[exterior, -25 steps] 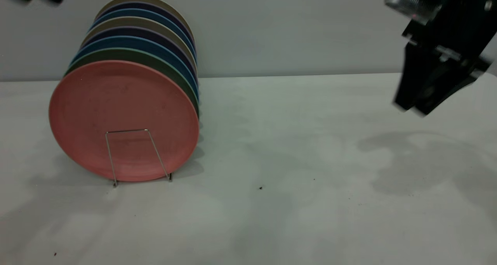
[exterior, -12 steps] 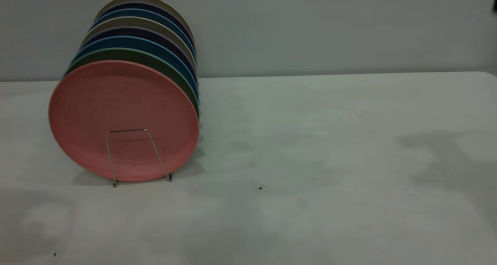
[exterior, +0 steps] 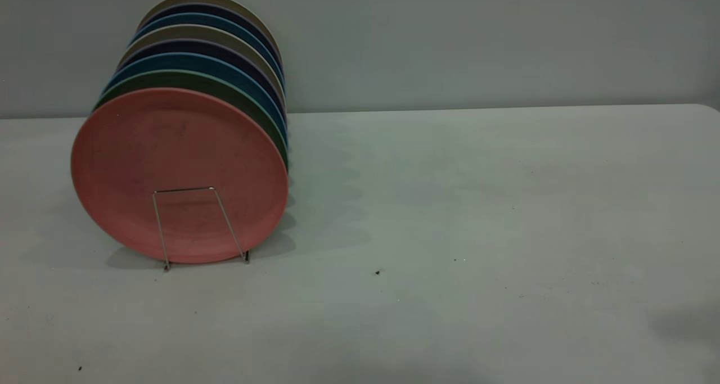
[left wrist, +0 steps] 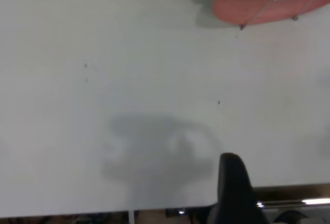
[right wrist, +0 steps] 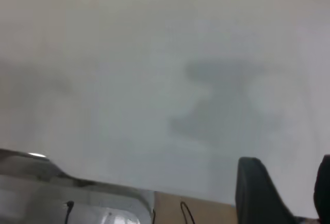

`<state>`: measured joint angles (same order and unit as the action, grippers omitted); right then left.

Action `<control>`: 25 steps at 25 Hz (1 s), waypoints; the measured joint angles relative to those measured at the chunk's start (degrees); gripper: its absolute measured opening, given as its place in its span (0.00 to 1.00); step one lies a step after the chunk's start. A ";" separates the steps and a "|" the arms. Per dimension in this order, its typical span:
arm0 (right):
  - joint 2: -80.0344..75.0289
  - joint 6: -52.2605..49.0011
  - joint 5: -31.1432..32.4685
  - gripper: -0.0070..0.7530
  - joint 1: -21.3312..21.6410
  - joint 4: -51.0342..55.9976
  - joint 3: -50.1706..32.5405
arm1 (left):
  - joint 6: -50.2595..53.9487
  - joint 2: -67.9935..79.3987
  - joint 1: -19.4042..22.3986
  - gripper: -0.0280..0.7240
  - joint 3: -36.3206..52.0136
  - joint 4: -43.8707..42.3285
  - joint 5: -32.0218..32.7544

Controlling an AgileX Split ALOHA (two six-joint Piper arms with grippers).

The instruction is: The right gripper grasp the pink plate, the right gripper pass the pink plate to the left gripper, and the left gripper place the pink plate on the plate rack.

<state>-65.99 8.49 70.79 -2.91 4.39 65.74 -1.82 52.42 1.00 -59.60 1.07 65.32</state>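
The pink plate [exterior: 179,173] stands on edge at the front of the plate rack [exterior: 197,225], the wire loop crossing the lower part of its face. It is the nearest of a row of plates filed one behind another, with a green plate [exterior: 225,91] directly behind it and blue, dark and tan plates further back. Judged from this, the placing is done: the plate bears on the rack and nothing grips it.

Orientation: the broad face points forward, away from the row and toward the open table [exterior: 478,232], and it leans back slightly against the green plate. Being round, it has no long axis in the face; its thin axis runs along the row. The loop in front keeps the foot of the plate from sliding out.

The left gripper [left wrist: 234,188] is well clear of the rack, over the table edge. Only one finger shows, so its state cannot be told. The right gripper [right wrist: 286,193] is likewise over the table edge, its two fingers apart with nothing between them. Neither appears in the exterior view.
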 joint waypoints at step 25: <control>45.38 2.19 0.03 0.38 0.00 0.16 -35.97 | 0.00 -45.66 0.00 0.66 30.43 -1.07 1.12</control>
<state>-20.61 10.68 70.82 -2.91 4.55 29.78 -1.82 6.75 1.00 -29.17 0.00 66.44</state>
